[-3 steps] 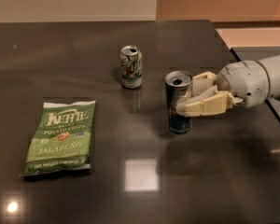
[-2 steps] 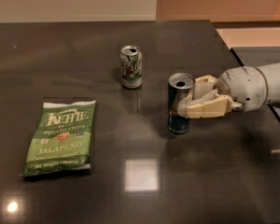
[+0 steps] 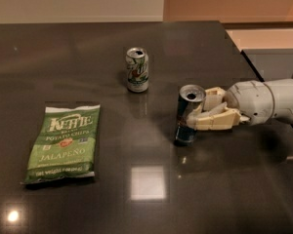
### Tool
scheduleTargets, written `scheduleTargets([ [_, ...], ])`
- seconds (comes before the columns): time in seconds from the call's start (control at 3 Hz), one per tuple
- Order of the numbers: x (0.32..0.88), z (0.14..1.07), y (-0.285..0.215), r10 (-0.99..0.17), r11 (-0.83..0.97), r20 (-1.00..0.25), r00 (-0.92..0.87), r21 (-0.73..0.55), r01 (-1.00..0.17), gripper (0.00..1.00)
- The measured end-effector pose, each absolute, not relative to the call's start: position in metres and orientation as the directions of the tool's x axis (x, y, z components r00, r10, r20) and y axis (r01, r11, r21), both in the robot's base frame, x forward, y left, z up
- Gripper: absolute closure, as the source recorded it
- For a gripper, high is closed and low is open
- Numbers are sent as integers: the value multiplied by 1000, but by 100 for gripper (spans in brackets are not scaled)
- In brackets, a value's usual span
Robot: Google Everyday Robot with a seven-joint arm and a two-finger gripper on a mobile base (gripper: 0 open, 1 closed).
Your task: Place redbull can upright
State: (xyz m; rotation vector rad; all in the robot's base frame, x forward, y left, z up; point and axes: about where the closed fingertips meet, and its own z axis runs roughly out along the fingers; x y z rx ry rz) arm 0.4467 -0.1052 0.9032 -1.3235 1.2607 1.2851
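Observation:
The redbull can (image 3: 187, 116), slim, silver and dark blue with an open top, stands on the dark table (image 3: 136, 199) right of centre, leaning very slightly. My gripper (image 3: 199, 110) reaches in from the right at the can's mid height. One cream finger passes behind the can and one finger (image 3: 216, 121) lies across its front right side, so the jaws are closed on the can. The can's base rests on the table.
A shorter white-and-green soda can (image 3: 137, 69) stands upright behind and left of the redbull can. A green Kettle jalapeño chip bag (image 3: 64, 143) lies flat at the left. The table's right edge (image 3: 249, 65) runs close behind my arm.
The can and my gripper have moved down a little together. The grip on the can looks unchanged.

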Motion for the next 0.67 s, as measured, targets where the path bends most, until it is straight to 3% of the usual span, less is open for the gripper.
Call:
scheduleTargets([
  [0.33, 448, 896, -107, -80, -109, -996, -43, 51, -993, 100],
  [0.67, 450, 892, -108, -68, -115, -997, -30, 38, -993, 84],
])
